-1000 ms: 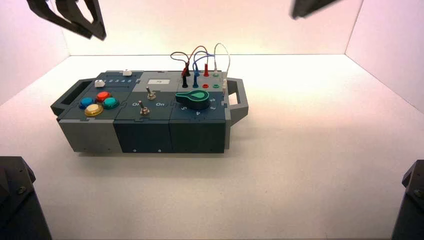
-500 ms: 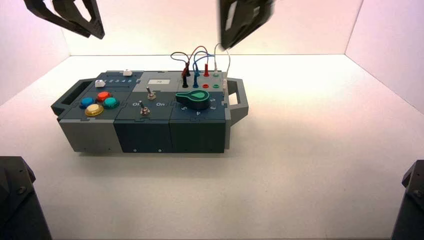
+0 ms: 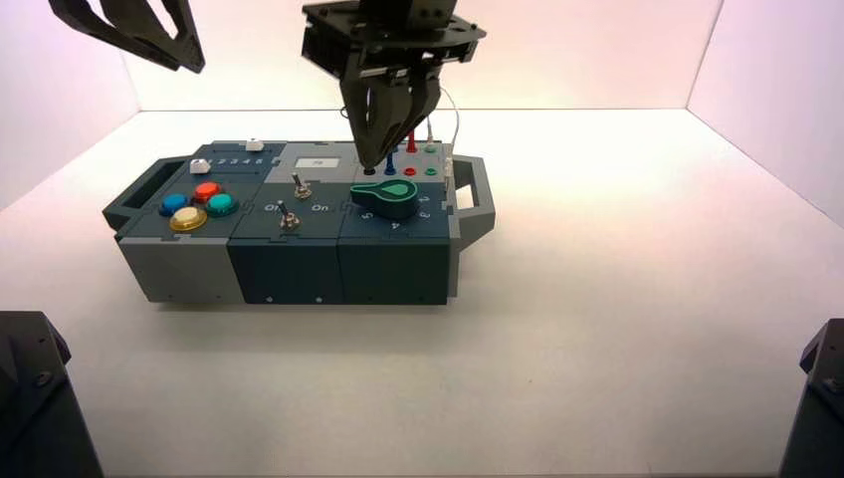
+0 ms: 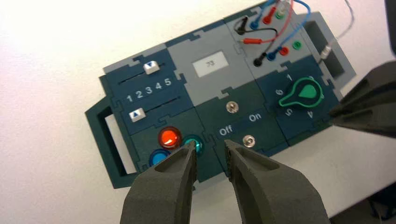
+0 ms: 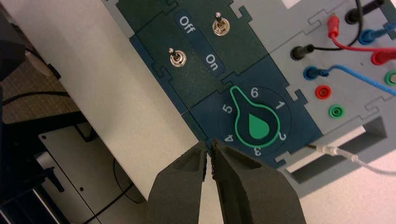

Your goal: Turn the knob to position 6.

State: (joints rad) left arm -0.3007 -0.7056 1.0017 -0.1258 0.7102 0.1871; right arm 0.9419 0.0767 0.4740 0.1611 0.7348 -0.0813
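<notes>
Right gripper (image 5: 208, 143): jaws drawn narrow, nothing between them. Knob (image 5: 256, 122) just beyond the tips, untouched; pointer between 5 and 6. It sits on the near right panel of the box (image 3: 284, 271), which lies left of centre on the desk (image 3: 597, 349), towards its far left corner. Right arm reaches in over the box, jaws slanting down. Left gripper (image 4: 210, 147) idles above the far left corner, jaws parted, empty. Knob dark green, teardrop-shaped, bright green outline; box panels matt, interlocking; metal toggles (image 5: 221, 26) shiny.
</notes>
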